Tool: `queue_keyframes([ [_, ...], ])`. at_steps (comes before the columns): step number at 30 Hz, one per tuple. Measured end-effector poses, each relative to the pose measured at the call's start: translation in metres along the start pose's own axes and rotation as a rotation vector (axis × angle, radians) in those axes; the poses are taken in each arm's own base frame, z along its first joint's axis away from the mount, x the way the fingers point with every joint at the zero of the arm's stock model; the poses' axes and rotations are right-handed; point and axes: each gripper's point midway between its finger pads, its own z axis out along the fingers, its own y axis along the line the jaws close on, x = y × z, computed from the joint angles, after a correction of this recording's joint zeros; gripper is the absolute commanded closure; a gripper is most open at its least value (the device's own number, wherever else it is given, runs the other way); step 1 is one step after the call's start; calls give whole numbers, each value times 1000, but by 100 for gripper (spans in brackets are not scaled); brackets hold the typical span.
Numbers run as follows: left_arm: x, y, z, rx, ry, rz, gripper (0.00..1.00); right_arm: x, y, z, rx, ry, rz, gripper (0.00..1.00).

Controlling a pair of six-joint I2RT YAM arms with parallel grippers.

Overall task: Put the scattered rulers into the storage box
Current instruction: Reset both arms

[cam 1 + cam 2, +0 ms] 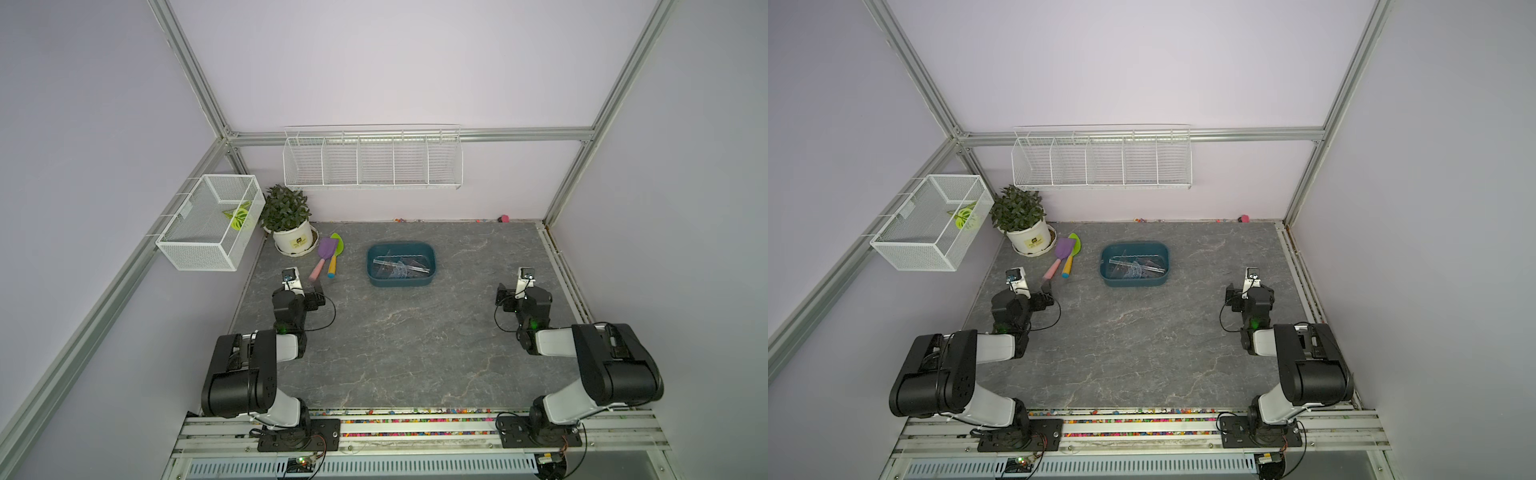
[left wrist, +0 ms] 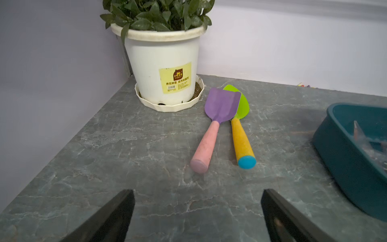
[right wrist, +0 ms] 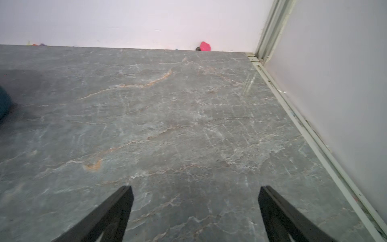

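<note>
**Desk:** Where do things stand?
**Field:** The rulers [image 1: 401, 266] lie heaped inside the storage box [image 1: 399, 282] at the far middle of the table [image 1: 395, 353], and none shows outside it. The left gripper [image 2: 197, 191] and right gripper [image 3: 195, 188] hang empty, jaws spread wide.
**Desk:** The risk?
**Field:** A clear strip may lie unseen on the veined stone. The left arm could also snag the toy shovels [image 2: 222, 104] nearby.

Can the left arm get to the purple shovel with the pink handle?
Probably yes: the open left end effector faces the purple plastic toy shovel with the pink handle, with only grey marbled tabletop between them.
</note>
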Motion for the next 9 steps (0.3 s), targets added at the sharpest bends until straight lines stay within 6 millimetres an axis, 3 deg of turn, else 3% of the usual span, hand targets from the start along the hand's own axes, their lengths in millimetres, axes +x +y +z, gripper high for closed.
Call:
queue_keyframes([
  [9,2,-4,0,26,9,-5,0,-4,16,2,-46,18,-23,1],
])
